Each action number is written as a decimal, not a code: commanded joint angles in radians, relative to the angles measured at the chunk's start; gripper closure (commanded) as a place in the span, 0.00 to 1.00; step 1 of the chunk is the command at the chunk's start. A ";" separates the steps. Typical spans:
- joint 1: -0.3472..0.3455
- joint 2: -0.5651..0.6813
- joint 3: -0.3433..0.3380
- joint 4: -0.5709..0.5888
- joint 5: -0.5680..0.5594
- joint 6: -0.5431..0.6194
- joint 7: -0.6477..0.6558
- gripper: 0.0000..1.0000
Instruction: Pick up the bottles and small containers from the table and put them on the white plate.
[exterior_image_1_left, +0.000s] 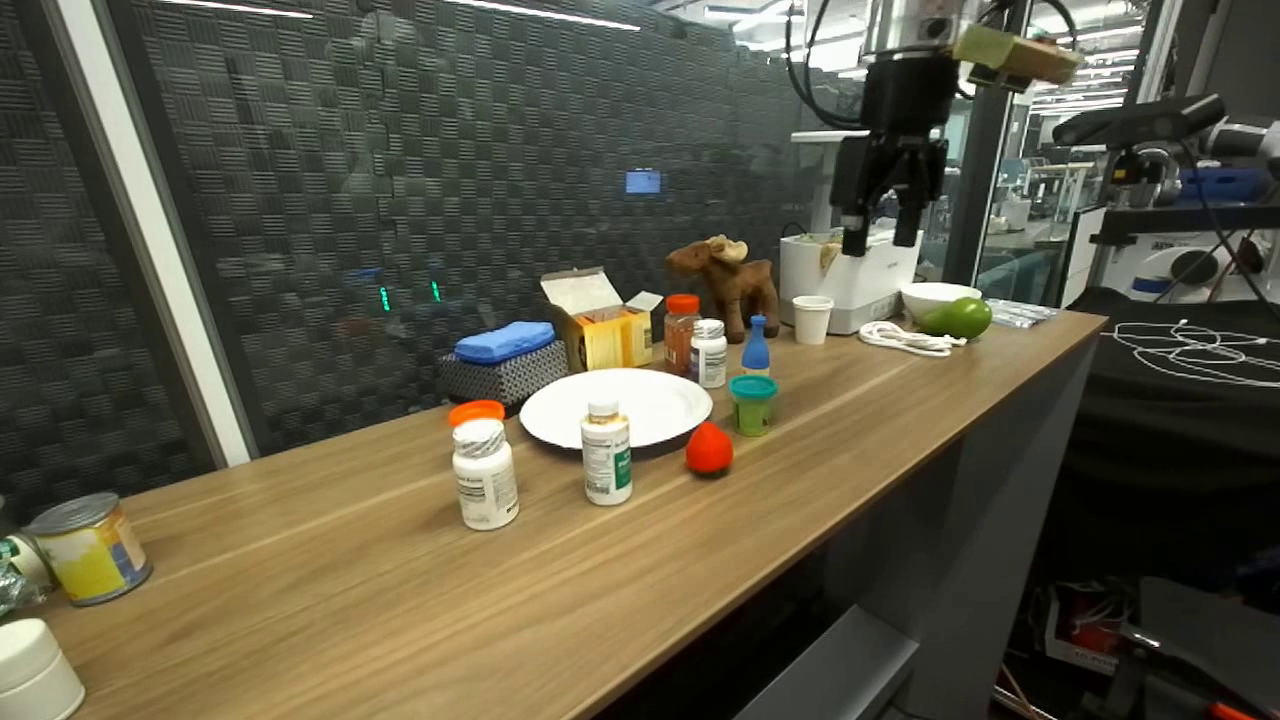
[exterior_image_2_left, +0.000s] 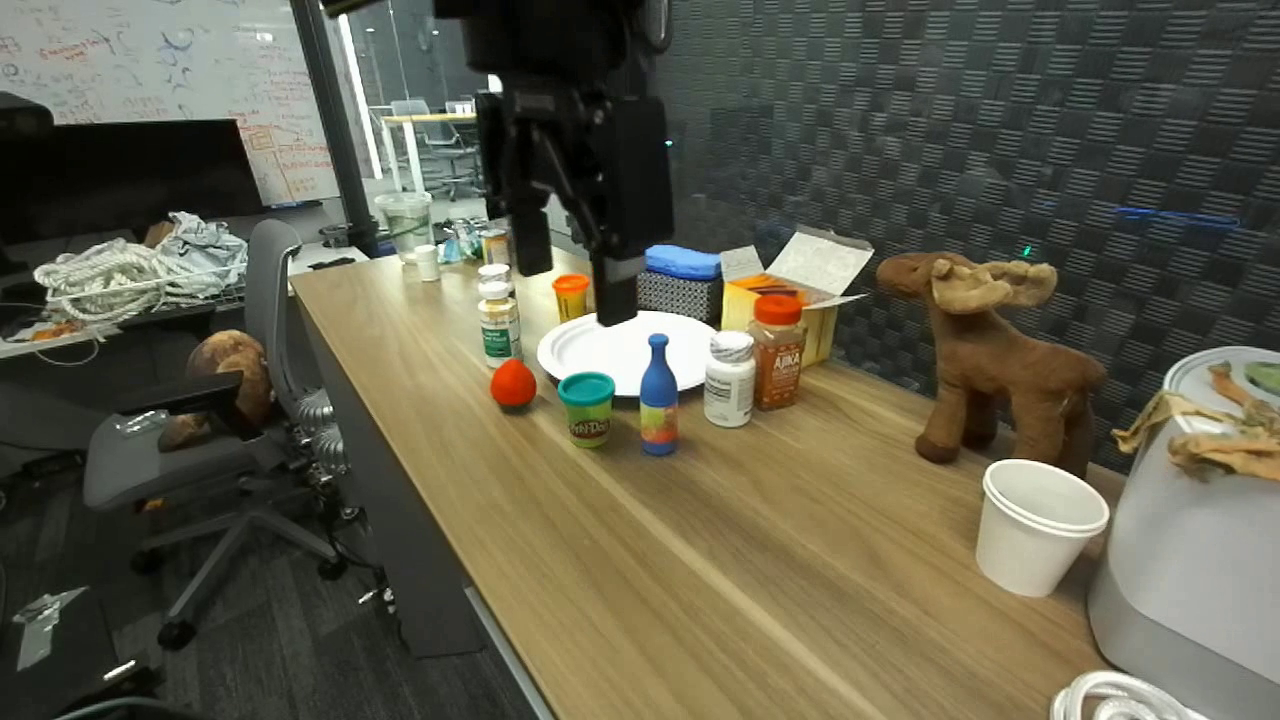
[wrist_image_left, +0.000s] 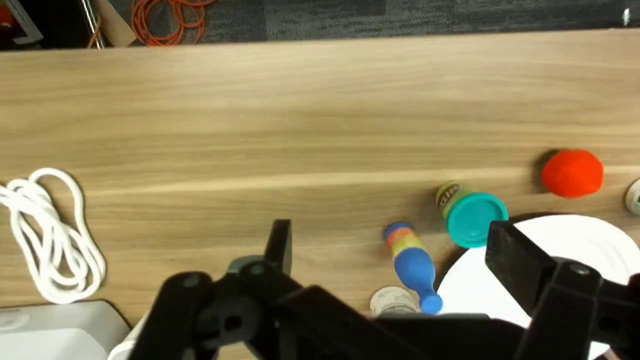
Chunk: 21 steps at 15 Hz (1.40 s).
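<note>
The tool (exterior_image_1_left: 881, 234) hung empty above the tabletop (exterior_image_1_left: 400, 600), its jaws well apart. In an exterior view, the green-labelled pill bottle (exterior_image_1_left: 607, 462) and another white bottle (exterior_image_1_left: 486, 485) stood nearer than the white plate (exterior_image_1_left: 652, 400), with a teal-lidded Play-Doh tub (exterior_image_1_left: 752, 407) to its right. The pill bottles looked light, stiff and slick, probably plastic, best pinched across their straight sides below the caps; the tub's wider lid might catch. The plate was smooth, the tabletop wood-grained.
</note>
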 joint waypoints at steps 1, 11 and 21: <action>0.015 0.175 0.024 0.200 -0.009 0.024 0.089 0.00; 0.027 0.511 0.030 0.564 0.019 -0.041 0.122 0.00; 0.022 0.689 0.058 0.755 0.063 -0.080 0.073 0.00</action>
